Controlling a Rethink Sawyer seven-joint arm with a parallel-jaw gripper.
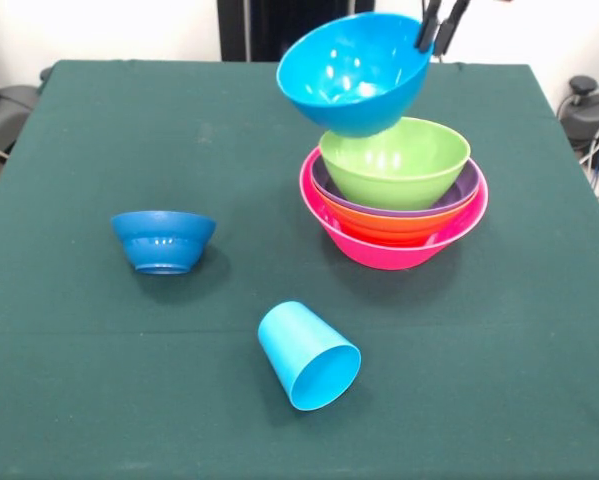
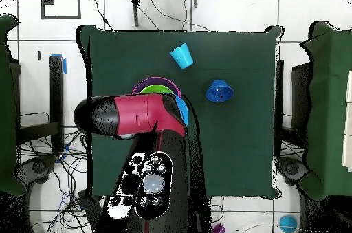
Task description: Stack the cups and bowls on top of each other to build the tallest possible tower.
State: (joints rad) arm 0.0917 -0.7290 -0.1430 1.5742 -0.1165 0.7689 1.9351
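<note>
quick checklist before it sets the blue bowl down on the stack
1. Grip: gripper pinches the rim of the sky blue bowl - ok.
2. Bowl attitude: it hangs tilted, its opening turned toward the camera in the front view - not ok for a level drop.
3. Alignment: it sits above and slightly off the lime green bowl; centring - cannot tell.
4. Tower: green, purple, orange and pink bowls nested upright - ok.
5. Loose pieces: small dark blue bowl on its side, sky blue cup on its side, both apart from the tower - ok.
</note>
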